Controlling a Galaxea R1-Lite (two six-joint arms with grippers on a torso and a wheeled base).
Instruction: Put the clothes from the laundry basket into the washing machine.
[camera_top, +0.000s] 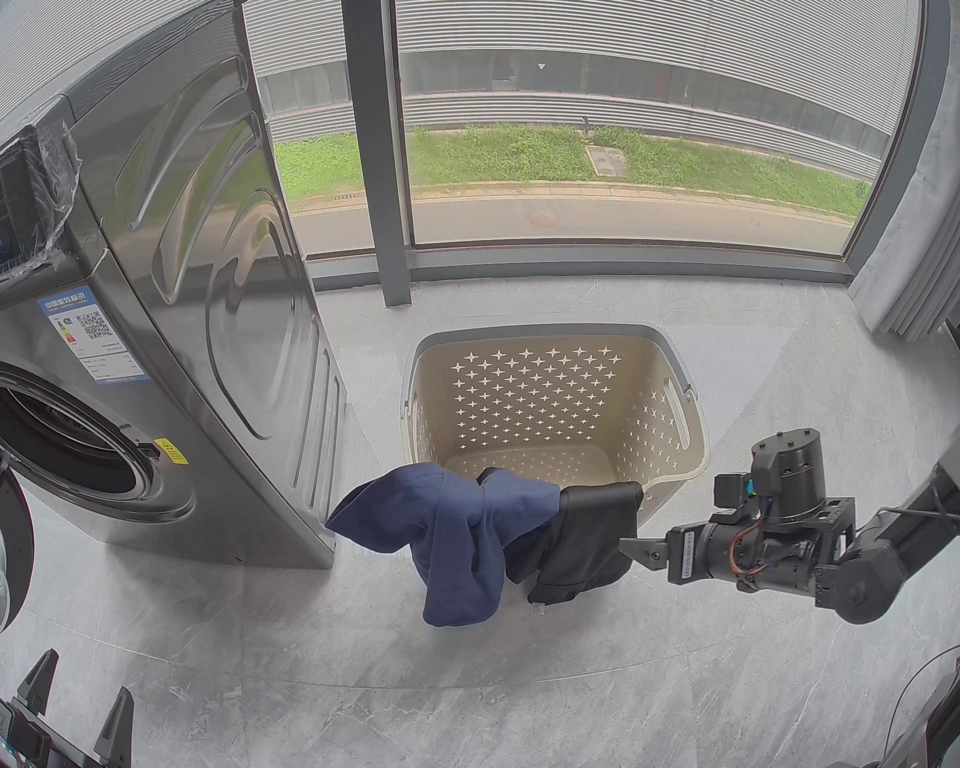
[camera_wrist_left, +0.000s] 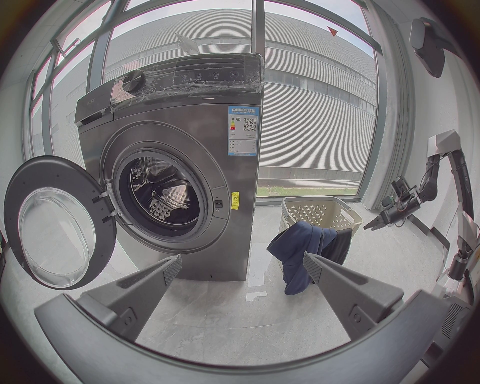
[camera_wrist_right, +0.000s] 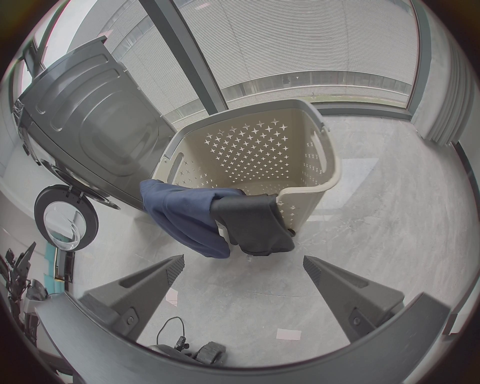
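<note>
A beige laundry basket (camera_top: 690, 420) stands on the floor beside the grey washing machine (camera_top: 200, 300). A blue garment (camera_top: 450, 530) and a black garment (camera_top: 585, 540) hang over the basket's near rim. My right gripper (camera_top: 640, 550) hovers just right of the black garment; in the right wrist view its fingers (camera_wrist_right: 150, 285) stand wide open around nothing, with both garments (camera_wrist_right: 185, 215) (camera_wrist_right: 255, 225) ahead. My left gripper (camera_wrist_left: 242, 265) is open and raised, facing the machine's drum (camera_wrist_left: 162, 195), whose round door (camera_wrist_left: 55, 225) is swung open.
A window wall with a grey pillar (camera_top: 380, 150) runs behind the basket, and a curtain (camera_top: 915, 250) hangs at the right. Bare grey floor (camera_top: 500, 680) lies between the basket and me. Two slips of paper (camera_wrist_right: 288, 334) and a cable lie on the floor.
</note>
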